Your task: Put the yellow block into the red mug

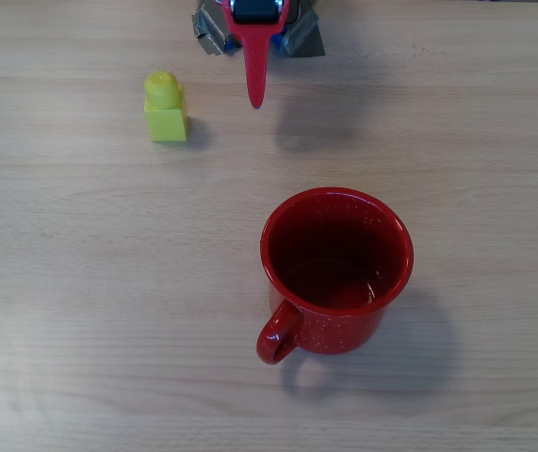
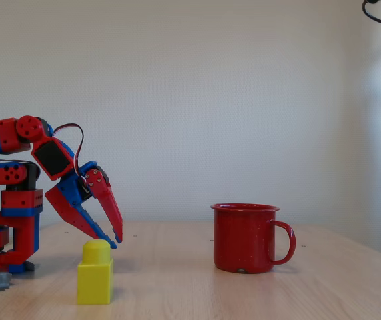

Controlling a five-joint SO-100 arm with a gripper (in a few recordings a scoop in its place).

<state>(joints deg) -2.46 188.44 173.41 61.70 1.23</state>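
The yellow block (image 1: 166, 111), a small brick with a round stud on top, stands upright on the wooden table at the upper left of the overhead view. It is also at the front left of the fixed view (image 2: 95, 275). The red mug (image 1: 336, 264) stands upright right of centre with its handle toward the bottom left, and its inside looks empty. In the fixed view the red mug (image 2: 245, 238) has its handle on the right. My red gripper (image 1: 255, 98) points down at the table to the right of the block and apart from it. Its fingertips meet with nothing between them (image 2: 116, 241).
The arm's base (image 1: 257, 26) sits at the top edge of the overhead view. Bare wooden table (image 1: 108, 282) lies between the block and the mug. A plain white wall stands behind the table in the fixed view.
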